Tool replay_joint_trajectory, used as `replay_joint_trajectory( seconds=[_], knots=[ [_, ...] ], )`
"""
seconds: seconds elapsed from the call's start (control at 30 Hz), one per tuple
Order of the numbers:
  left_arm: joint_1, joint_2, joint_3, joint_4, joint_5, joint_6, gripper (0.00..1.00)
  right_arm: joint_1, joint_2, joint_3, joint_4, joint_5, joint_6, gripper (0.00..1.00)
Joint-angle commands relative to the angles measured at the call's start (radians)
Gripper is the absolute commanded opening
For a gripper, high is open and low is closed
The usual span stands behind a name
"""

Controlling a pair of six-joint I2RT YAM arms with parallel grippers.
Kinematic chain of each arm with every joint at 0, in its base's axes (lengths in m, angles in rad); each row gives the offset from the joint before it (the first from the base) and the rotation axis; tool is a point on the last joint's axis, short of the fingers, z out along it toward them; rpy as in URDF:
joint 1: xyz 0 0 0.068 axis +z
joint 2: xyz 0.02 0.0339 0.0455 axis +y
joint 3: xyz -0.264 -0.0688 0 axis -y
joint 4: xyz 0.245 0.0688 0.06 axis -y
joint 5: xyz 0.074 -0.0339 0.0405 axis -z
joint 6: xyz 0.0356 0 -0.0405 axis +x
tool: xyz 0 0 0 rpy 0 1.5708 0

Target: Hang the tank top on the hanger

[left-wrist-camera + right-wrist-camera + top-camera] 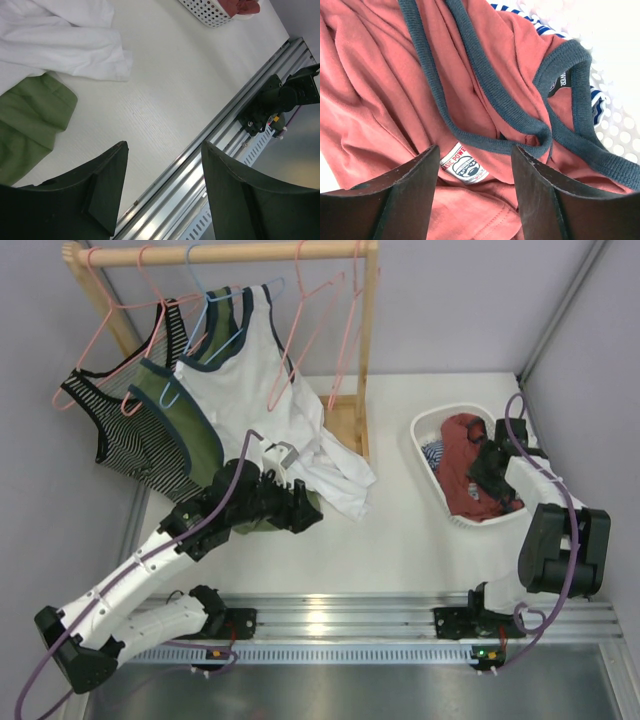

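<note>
Looking down, we saw the white basket (428, 423) on the right side of the table (400, 530). Inside it lay the red tank top (462, 480), all bunched up, with a blue striped cloth (433, 454) beside it. Our right gripper (492, 464) hung just over the tank top, its fingers spread wide and holding nothing. Between them we saw the dark trim and a small label (464, 169). Our left gripper (300, 508) was spread wide too, well above the table near a green top (30, 120) and a white top (65, 45). An empty pink hanger (296, 302) hung on the wooden rail (230, 252), well apart from the basket.
</note>
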Motion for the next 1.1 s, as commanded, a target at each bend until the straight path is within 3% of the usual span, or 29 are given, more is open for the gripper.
replay_joint_trajectory(
  seconds=[0.0,0.37,0.47,0.57,0.6,0.73,0.93,1.07],
  knots=[
    [-0.004,0.01,-0.005,0.04,0.009,0.019,0.66,-0.016,0.011,0.004,0.047,0.018,-0.015,0.6],
    [-0.005,0.029,-0.002,0.042,0.01,0.031,0.66,-0.016,0.027,0.025,0.044,0.06,-0.027,0.57],
    [-0.004,0.03,-0.002,0.043,0.012,0.031,0.66,-0.016,0.031,0.028,0.047,0.067,-0.028,0.5],
    [-0.004,0.032,-0.004,0.045,0.013,0.03,0.65,-0.016,0.039,0.041,0.041,0.07,-0.038,0.34],
    [-0.004,0.032,-0.004,0.045,0.013,0.03,0.65,-0.016,0.036,0.053,0.035,0.069,-0.038,0.25],
    [-0.004,0.03,0.001,0.04,0.013,0.03,0.65,-0.016,0.005,0.084,-0.006,0.057,-0.036,0.11],
    [-0.004,0.033,0.009,0.037,0.01,0.028,0.65,-0.016,-0.079,0.172,-0.082,0.014,-0.05,0.02],
    [-0.005,0.035,0.016,0.039,0.001,0.025,0.65,-0.001,-0.138,0.325,-0.163,-0.052,-0.062,0.0]
  ],
)
